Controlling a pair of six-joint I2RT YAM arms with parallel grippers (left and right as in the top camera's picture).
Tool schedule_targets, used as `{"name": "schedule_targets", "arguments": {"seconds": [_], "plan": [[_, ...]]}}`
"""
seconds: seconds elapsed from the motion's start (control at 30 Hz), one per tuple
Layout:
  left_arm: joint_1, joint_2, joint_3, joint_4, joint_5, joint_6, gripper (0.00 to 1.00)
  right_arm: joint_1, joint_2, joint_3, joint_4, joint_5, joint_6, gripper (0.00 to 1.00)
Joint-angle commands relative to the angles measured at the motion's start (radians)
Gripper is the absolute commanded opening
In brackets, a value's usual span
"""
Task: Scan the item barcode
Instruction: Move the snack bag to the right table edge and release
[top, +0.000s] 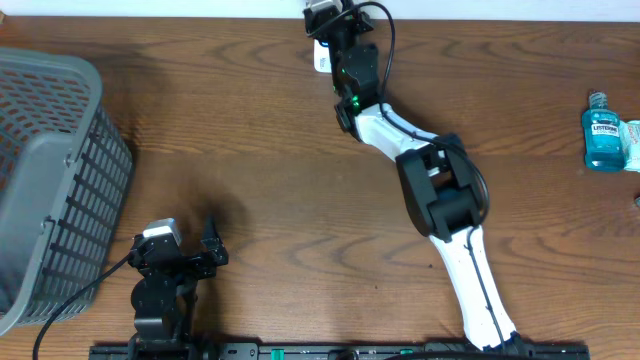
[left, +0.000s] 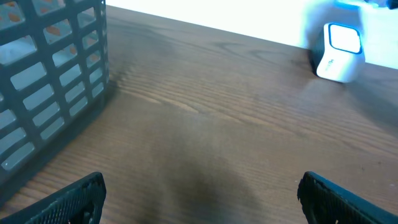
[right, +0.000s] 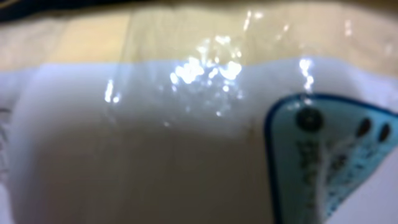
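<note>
You see the glossy white packet (right: 155, 143), pale blue dark-rimmed label at one side, filling the right wrist view; the small white box-shaped scanner (left: 337, 53) stands upright, window glowing.

Basket (top: 50, 170) left — bottle (top: 603, 130) right, both on table (top: 250, 150)

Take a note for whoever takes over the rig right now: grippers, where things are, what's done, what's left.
Left gripper: open, empty, low over the table beside the gray basket.
Right gripper: shut, seemingly on a glossy white packet that fills its wrist view, at the table's far edge by the white scanner.
Done: item is at the scanner.
Left: cannot tell whether a scan registered; confirm it.
</note>
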Motion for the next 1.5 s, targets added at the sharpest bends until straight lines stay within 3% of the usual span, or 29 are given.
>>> {"name": "schedule_targets", "arguments": {"seconds": [0.0, 0.23, 0.4, 0.57, 0.77, 0.9, 1.0, 1.17, 1.27, 1.47], "plan": [[0.006, -0.006, -0.002, 0.001, -0.002, -0.01, 0.98, -0.016, 0.083, 0.11, -0.006, 0.033, -0.01, 0.02], [0.006, -0.006, -0.002, 0.001, -0.002, -0.009, 0.98, -0.026, 0.128, 0.153, -0.008, 0.064, -0.01, 0.02], [0.006, -0.006, -0.002, 0.001, -0.002, -0.01, 0.98, -0.033, 0.111, 0.158, 0.141, 0.199, 0.146, 0.01], [0.006, -0.006, -0.002, 0.001, -0.002, -0.01, 0.98, -0.07, -0.021, 0.159, 0.041, 0.336, 0.145, 0.01], [0.006, -0.006, -0.002, 0.001, -0.002, -0.01, 0.98, -0.183, -0.203, 0.159, -0.323, 0.627, 0.042, 0.01], [0.006, -0.006, -0.002, 0.001, -0.002, -0.01, 0.98, -0.29, -0.26, 0.159, -0.669, 0.759, 0.053, 0.01], [0.006, -0.006, -0.002, 0.001, -0.002, -0.01, 0.98, -0.378, -0.259, 0.157, -0.955, 0.8, 0.137, 0.01], [0.006, -0.006, -0.002, 0.001, -0.002, -0.01, 0.98, -0.521, -0.245, 0.151, -1.506, 0.632, 0.481, 0.01], [0.006, -0.006, -0.002, 0.001, -0.002, -0.01, 0.98, -0.606, -0.243, 0.143, -1.682, 0.327, 0.492, 0.01], [0.006, -0.006, -0.002, 0.001, -0.002, -0.01, 0.98, -0.718, -0.243, 0.142, -1.79, 0.159, 0.462, 0.01]]}}
